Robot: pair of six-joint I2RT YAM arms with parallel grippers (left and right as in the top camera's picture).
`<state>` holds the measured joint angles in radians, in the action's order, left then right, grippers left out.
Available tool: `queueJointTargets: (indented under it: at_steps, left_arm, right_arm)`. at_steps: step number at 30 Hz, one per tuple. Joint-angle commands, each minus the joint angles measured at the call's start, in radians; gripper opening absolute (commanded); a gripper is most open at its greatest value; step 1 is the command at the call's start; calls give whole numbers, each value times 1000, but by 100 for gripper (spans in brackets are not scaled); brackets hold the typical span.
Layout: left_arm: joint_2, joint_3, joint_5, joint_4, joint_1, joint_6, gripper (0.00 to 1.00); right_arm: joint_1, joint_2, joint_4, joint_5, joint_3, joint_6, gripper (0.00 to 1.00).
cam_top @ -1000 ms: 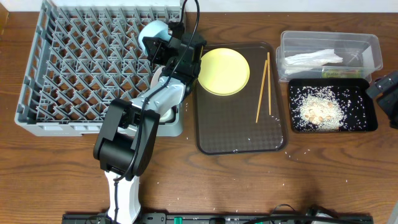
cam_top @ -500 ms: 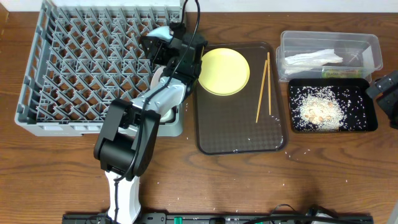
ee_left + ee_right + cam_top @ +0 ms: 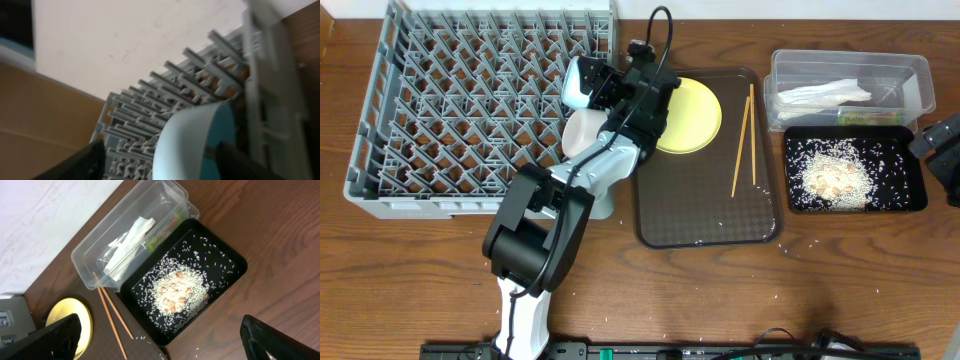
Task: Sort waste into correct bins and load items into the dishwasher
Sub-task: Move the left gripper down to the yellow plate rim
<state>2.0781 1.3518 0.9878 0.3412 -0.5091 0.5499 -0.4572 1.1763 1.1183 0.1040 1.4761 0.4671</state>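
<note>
The light-blue bowl (image 3: pixel 577 84) (image 3: pixel 196 139) stands on its edge among the pegs at the right side of the dishwasher (image 3: pixel 470 110) (image 3: pixel 150 110). My left gripper (image 3: pixel 596 86) (image 3: pixel 160 162) is open around it, with a gap on the left side. A white bowl or cup (image 3: pixel 584 131) lies in the rack just below. The yellow plate (image 3: pixel 700 115) (image 3: pixel 70 316) and chopsticks (image 3: pixel 744 140) (image 3: pixel 113 316) lie on the brown tray. The clear bin (image 3: pixel 910 72) (image 3: pixel 84 255) holds the napkin (image 3: pixel 825 94) (image 3: pixel 127 242) and wrapper (image 3: pixel 161 236). Rice (image 3: pixel 835 175) (image 3: pixel 180 287) fills the black bin (image 3: pixel 920 190) (image 3: pixel 235 260). My right gripper (image 3: pixel 942 140) (image 3: pixel 170 341) hangs open, empty.
The brown serving tray (image 3: pixel 710 205) lies between the rack and the bins. Loose rice grains dot the wooden table (image 3: pixel 800 290) in front of it. My left arm (image 3: pixel 545 230) reaches up from the front edge over the rack's right corner.
My left gripper has opened and let go of the light-blue bowl, which has come down onto the rack. The wrist has shifted right, over the plate's edge. The right arm is unmoved.
</note>
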Motion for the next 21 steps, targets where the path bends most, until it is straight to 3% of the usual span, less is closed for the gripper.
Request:
queueJointTargets:
  at_steps: [1, 10, 12, 17, 21]
  left_arm:
    - [13, 1, -37, 4, -3, -13, 76]
    - [-81, 63, -76, -6, -21, -33, 84]
    - [-136, 63, -153, -98, -39, -88, 85]
    - [-277, 63, -528, -450, -81, -342, 85]
    - [-344, 63, -719, -632, -82, -739, 73]
  right_arm:
    - [-10, 0, 1, 2, 3, 11, 99]
    - [-10, 0, 1, 1, 3, 11, 99]
    - [-10, 0, 1, 2, 3, 11, 99]
    - [-10, 0, 1, 2, 3, 11, 99]
    - [-10, 0, 1, 2, 3, 11, 99]
